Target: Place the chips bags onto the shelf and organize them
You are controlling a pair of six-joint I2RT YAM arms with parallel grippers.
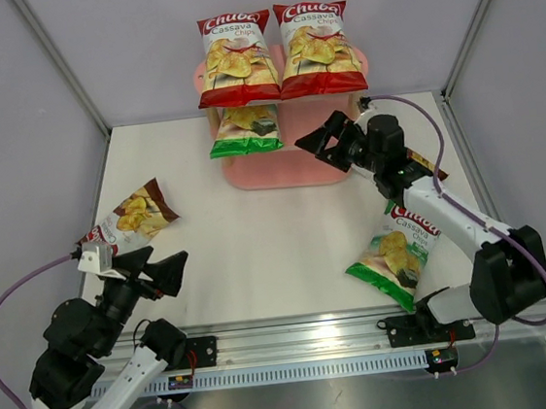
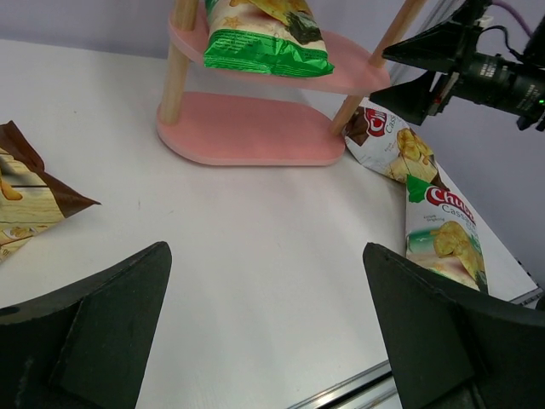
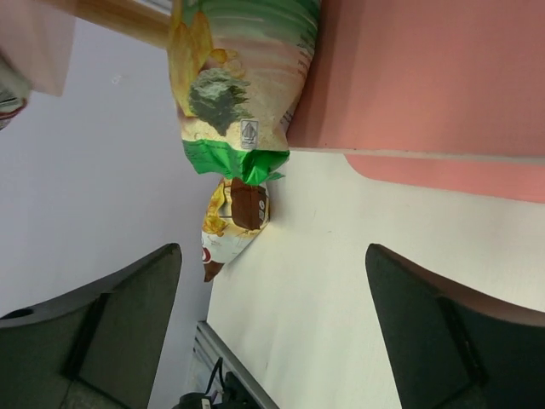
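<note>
The right gripper (image 1: 320, 141) is hanging wide open and empty beside the right end of the shelf (image 1: 270, 174), facing a green bag (image 1: 246, 129) lying on the middle tier. Two red bags (image 1: 235, 60) (image 1: 319, 48) are standing on the top tier. The left gripper (image 1: 167, 264) is gaping open, also empty, near a brown bag (image 1: 137, 214). A second green bag (image 1: 398, 255) is lying on the table (image 1: 259, 255), and the right arm (image 1: 449, 210) is covering most of a second brown bag (image 2: 387, 141).

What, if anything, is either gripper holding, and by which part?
Nothing is held: the left gripper and the right gripper both stand open and empty.

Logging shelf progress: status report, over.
Left gripper and right gripper open, empty. Red bags on shelf top, green bag on middle tier. Left brown bag, right brown bag, loose green bag on table. Nothing blocking.
</note>
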